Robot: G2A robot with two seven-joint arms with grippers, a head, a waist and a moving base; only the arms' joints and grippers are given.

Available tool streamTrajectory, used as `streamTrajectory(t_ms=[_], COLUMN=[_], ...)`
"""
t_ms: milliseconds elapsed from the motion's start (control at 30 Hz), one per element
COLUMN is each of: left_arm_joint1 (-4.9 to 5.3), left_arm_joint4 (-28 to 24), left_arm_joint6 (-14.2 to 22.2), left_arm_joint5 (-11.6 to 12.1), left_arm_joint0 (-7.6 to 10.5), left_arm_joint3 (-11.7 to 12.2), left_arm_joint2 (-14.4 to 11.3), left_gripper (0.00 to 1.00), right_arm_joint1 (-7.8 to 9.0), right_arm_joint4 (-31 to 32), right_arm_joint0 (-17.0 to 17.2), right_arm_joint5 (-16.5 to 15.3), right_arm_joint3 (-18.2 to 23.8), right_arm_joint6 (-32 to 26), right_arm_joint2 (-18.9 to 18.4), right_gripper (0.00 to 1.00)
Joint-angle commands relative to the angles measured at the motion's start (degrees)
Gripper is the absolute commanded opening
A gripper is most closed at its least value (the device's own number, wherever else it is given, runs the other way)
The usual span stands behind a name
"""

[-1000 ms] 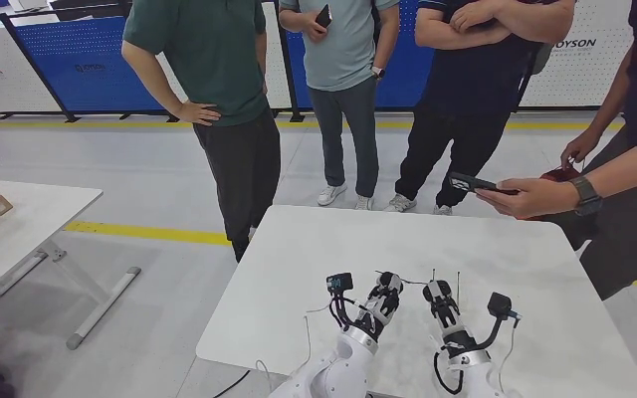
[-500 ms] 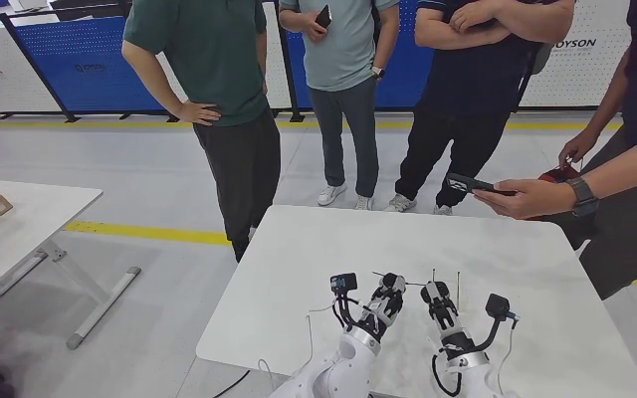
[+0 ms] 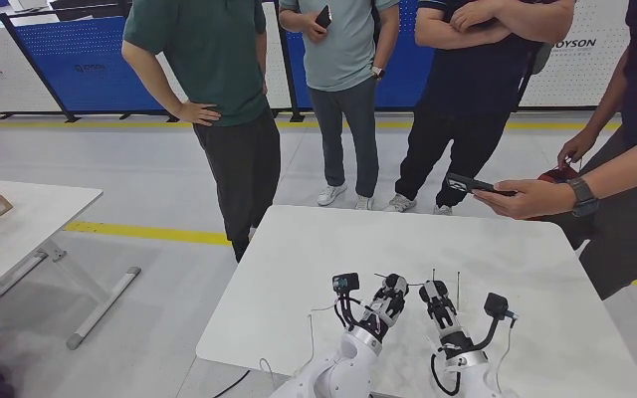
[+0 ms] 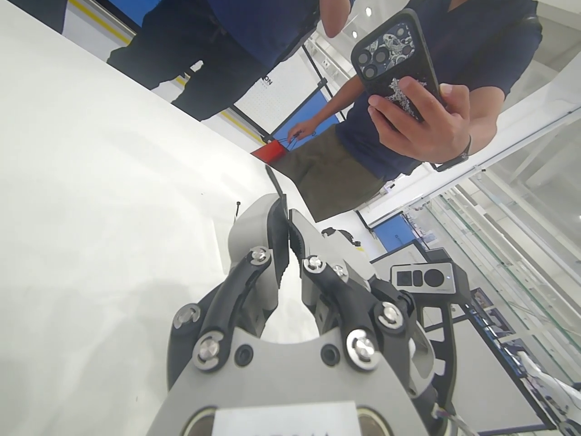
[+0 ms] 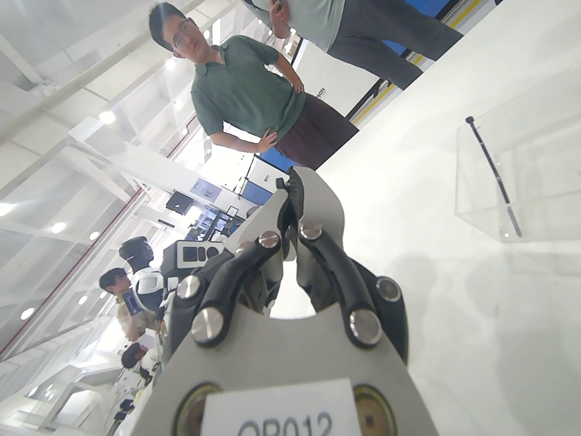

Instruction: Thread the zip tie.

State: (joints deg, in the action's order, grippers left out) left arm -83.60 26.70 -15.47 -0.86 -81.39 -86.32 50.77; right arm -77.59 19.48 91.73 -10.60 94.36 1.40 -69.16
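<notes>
End effector (image 5: 290,185); zip tie (image 5: 492,170) in box (image 5: 551,170)

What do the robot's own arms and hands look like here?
The left arm and right arm are white with black wrist sections and looping cables. The left hand and right hand match: pale grey finger shells, black ribbed pads, black linkage bars with silver pivot screws, a grey base bearing a white label.

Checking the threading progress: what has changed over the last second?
The left gripper and right gripper edged slightly toward each other above the table. Both stay shut on the zip tie. The spare tie at the clear stand hasn't moved.
</notes>
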Motion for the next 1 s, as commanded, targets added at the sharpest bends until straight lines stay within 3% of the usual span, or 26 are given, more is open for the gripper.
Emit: streamTrajectory(t_ms=[0,200,367,800,967], left_arm_joint1=[0.03,0.14,0.15,0.01,0.05], left_arm_joint4=[-0.11,-0.79,0.25,-0.38,0.39], left_arm_joint6=[0.20,0.73,0.21,1.01,0.52], left_arm_joint5=[0.28,1.47,0.96,1.79,0.84], left_arm_joint0=[-0.09,-0.59,-0.66,-0.64,-0.72], left_arm_joint3=[-0.13,-0.67,-0.62,-1.07,-1.08], left_arm_joint2=[0.08,0.48,0.44,-0.10,0.16], left_gripper=[0.00,0.00,0.00,0.00,0.00], right_arm_joint1=[-0.01,-0.05,-0.01,0.04,0.08], right_arm_joint4=[-0.25,-1.76,-2.48,-2.05,-1.65], right_arm_joint0=[-0.09,-0.08,0.45,0.45,0.75], right_arm_joint5=[-0.06,-0.83,-2.12,-1.26,-0.93], right_arm_joint3=[-0.09,-0.15,0.22,0.42,0.54], right_arm_joint6=[-0.35,-0.05,0.17,-0.65,-0.34], right_arm_joint2=[0.05,-0.33,-0.78,-0.86,-1.15], right_gripper=[0.00,0.00,0.00,0.00,0.00])
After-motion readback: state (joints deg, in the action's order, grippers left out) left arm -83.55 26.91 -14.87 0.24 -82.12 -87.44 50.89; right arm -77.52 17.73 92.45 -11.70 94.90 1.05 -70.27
